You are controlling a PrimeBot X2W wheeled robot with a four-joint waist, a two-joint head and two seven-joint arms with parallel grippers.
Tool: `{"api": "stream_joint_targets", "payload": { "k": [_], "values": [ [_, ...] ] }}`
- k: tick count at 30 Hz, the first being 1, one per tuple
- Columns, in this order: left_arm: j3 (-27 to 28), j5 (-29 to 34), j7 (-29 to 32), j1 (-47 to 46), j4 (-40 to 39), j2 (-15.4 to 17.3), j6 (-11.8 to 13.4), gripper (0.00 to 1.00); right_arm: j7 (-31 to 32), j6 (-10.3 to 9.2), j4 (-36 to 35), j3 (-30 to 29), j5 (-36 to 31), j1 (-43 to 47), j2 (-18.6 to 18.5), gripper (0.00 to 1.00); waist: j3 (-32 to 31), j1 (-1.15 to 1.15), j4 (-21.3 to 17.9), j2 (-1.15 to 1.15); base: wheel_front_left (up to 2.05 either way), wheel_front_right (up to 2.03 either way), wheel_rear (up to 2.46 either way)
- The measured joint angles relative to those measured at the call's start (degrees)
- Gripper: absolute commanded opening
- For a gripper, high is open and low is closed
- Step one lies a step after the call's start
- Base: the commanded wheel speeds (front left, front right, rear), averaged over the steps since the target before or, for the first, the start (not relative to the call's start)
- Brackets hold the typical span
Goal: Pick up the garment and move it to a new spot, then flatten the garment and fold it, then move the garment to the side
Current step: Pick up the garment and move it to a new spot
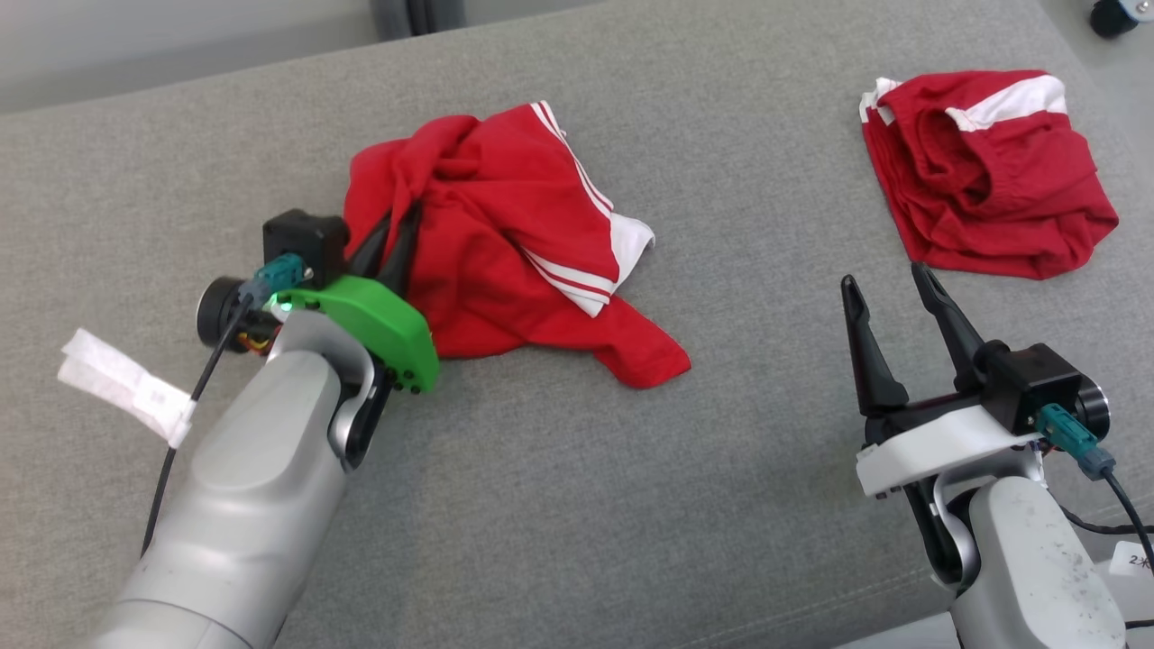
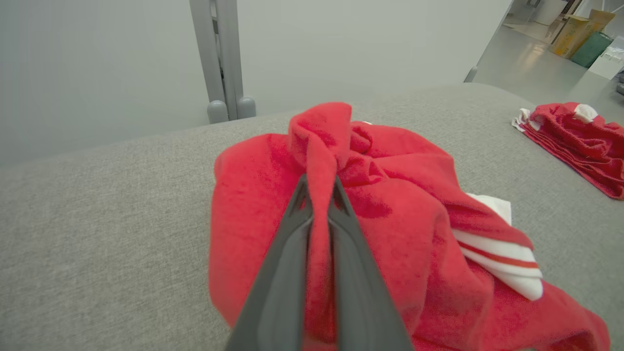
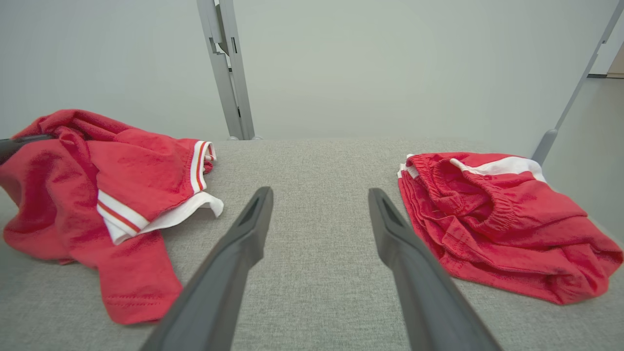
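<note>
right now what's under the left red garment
The crumpled red white-striped garment lies on the grey woven surface; the left pincer clamps a raised fold. Anything beneath the cloth is hidden.

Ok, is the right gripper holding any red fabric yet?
No, the right gripper is open, its dark fingers apart over the grey fabric surface, clear of the crumpled red white-striped garment.

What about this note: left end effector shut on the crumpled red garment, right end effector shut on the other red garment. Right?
Not quite. The right end effector is open and empty, the other red garment lying beside it, as the right wrist view shows. The left end effector is shut on the crumpled red garment.
</note>
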Motion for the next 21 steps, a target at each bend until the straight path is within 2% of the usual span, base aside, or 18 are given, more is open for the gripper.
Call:
{"api": "stream_joint_targets", "payload": {
  "k": [1, 2, 3, 4, 9, 21],
  "values": [
    [0.0, 0.2, 0.0, 0.3, 1.0, 0.1, 0.0, 0.0, 0.0, 0.0, 0.1, 0.0, 0.0, 0.0, 0.0, 1.0, 0.4, 0.0, -0.1, 0.0, 0.0, 0.0, 0.0],
    [0.1, 0.5, -0.1, 0.7, 1.7, 0.2, 0.0, 0.24, 0.0, 0.0, 0.2, 0.0, 0.0, 0.0, 0.0, 1.0, 0.8, 0.0, -0.1, 0.0, 0.0, 0.0, 0.0],
    [0.2, 0.6, -0.1, 1.1, 2.2, 0.2, 0.0, 0.4, 0.0, 0.0, 0.4, -0.1, -0.1, 0.0, 0.0, 1.0, 1.0, 0.0, -0.1, 0.0, 0.0, 0.0, 0.0],
    [0.3, 0.9, -0.3, 1.6, 2.7, 0.2, 0.0, 1.0, 0.0, 0.0, 0.6, -0.1, -0.2, 0.0, 0.0, 1.0, 1.1, 0.0, 0.0, 0.0, 0.0, 0.0, 0.0],
    [3.9, 2.1, -0.3, 4.0, -0.5, 0.3, 0.0, 1.0, 0.0, 0.0, 2.0, -0.5, -0.9, 0.0, 0.0, 1.0, 0.4, 0.0, 0.8, 0.0, 0.0, 0.0, 0.0],
    [13.6, 10.4, -0.4, 17.0, -16.5, 0.4, 0.1, 1.0, 0.0, 0.0, 4.5, -2.3, -3.2, 0.7, 0.0, 1.0, -6.2, 0.0, 3.8, 0.0, 0.0, 0.0, 0.0]
  ]
}}
